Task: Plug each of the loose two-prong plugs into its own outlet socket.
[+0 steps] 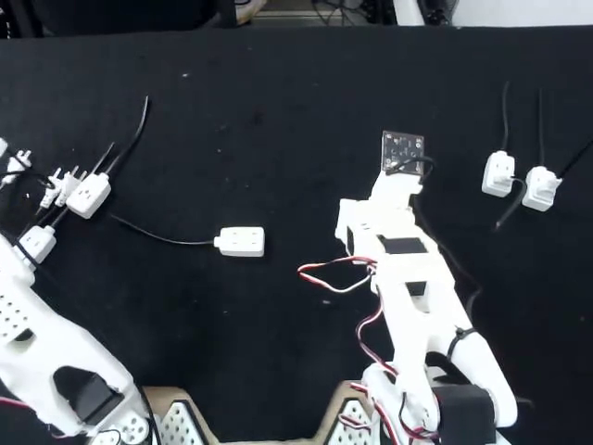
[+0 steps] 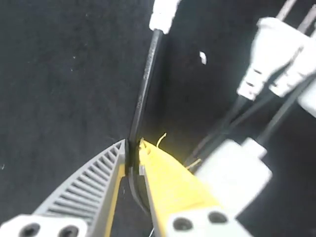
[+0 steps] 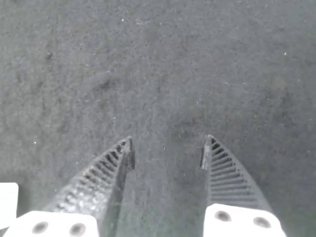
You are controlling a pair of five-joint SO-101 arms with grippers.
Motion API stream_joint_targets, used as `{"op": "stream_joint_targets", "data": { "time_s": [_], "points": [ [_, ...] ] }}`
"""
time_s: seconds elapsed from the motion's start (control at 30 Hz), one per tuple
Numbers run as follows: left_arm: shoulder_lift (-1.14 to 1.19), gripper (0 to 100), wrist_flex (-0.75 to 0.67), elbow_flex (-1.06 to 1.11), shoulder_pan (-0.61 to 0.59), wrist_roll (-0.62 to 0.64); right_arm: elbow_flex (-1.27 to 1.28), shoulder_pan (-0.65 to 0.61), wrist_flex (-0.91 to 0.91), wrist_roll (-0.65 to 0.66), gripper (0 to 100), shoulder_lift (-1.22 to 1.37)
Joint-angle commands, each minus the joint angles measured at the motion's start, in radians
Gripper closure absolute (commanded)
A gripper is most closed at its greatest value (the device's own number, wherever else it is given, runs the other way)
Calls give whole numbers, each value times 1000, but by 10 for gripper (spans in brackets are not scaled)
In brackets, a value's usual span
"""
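Plugs (image 1: 63, 181) bunched near cloth (image 1: 278, 120) left edge; left claw (image 2: 132, 146) pinches black cord (image 2: 147, 79); right claw (image 3: 169, 143) spread over cloth.

LEFT WRIST CAMERA: The left arm's jaws, one grey and ribbed, the other yellow, are closed tip to tip on a black cord (image 2: 146, 79) over the black desk (image 2: 59, 74). The cord runs away from the tips to a white plug (image 2: 165, 15) (only its near end shows, the rest cut off by the frame). On the yellow jaw's side lies a cluster of white plugs (image 2: 269, 47), their dark cords (image 2: 222, 128) trailing back toward the jaws and crossing one another. A larger white block (image 2: 237, 173), blurred and close to the lens, sits against the yellow jaw's outer face; what it is cannot be told. Thin yellow strands (image 2: 162, 139) stick up near the yellow tip.
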Motion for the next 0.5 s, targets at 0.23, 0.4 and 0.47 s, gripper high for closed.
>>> {"op": "stream_joint_targets", "data": {
  "time_s": [0.23, 0.4, 0.47],
  "points": [
    [-295, 971, 158, -36, 4, -8, -27, -12, -17, -9, 787, -39],
    [-430, 971, 224, -35, 5, -9, -27, -12, -17, -9, 787, -39],
    [-476, 971, 262, -27, 10, -9, -27, -12, -17, -9, 787, -39]
  ]
}}
